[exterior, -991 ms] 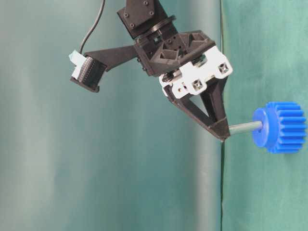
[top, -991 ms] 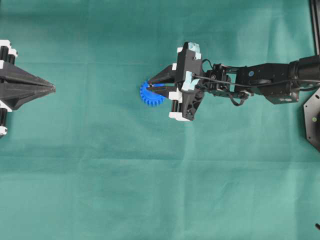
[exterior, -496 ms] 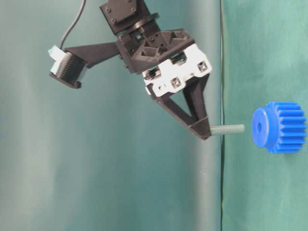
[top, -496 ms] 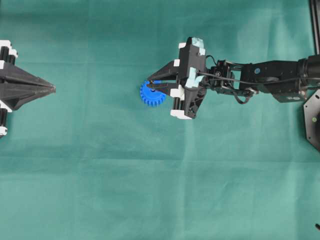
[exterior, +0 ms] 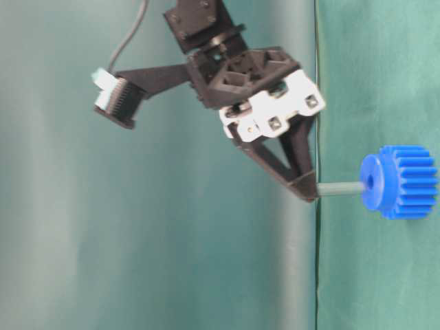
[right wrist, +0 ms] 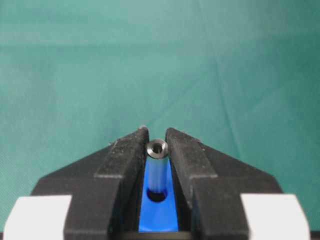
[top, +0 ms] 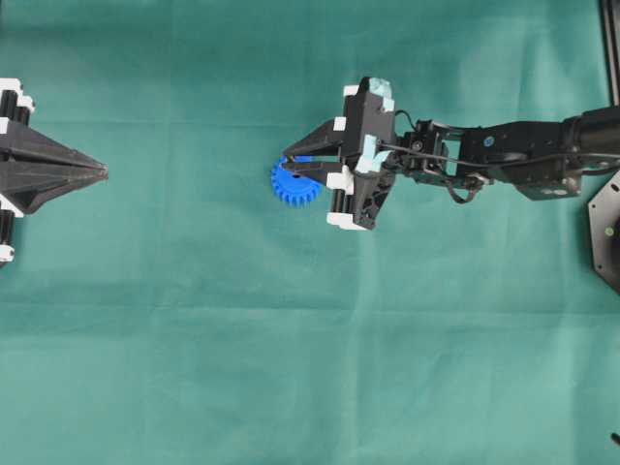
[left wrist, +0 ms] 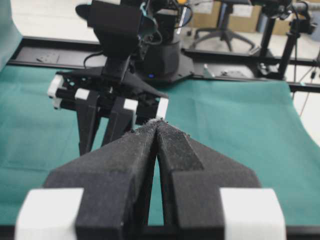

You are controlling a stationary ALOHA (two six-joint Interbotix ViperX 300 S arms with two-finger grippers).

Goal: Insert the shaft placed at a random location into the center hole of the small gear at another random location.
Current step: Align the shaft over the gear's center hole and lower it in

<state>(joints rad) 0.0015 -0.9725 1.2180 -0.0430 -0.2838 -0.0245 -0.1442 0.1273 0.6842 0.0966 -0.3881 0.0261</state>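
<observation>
Fingers of our right gripper (right wrist: pixel 157 150) pinch the stiff, slippery silvery-grey metal shaft (exterior: pixel 339 188) by its upper end, tip meeting the blue plastic small gear's (exterior: pixel 400 181) center hole (exterior: pixel 368 183), left gripper (top: pixel 97 172) pressed together.

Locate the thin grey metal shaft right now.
The thin grey metal shaft is pinched in the right tool. In the table-level view its free end meets the hub of the blue plastic gear, just left of centre in the overhead view.

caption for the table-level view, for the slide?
Right gripper holds the shaft, tip at the small gear center hole.
</observation>
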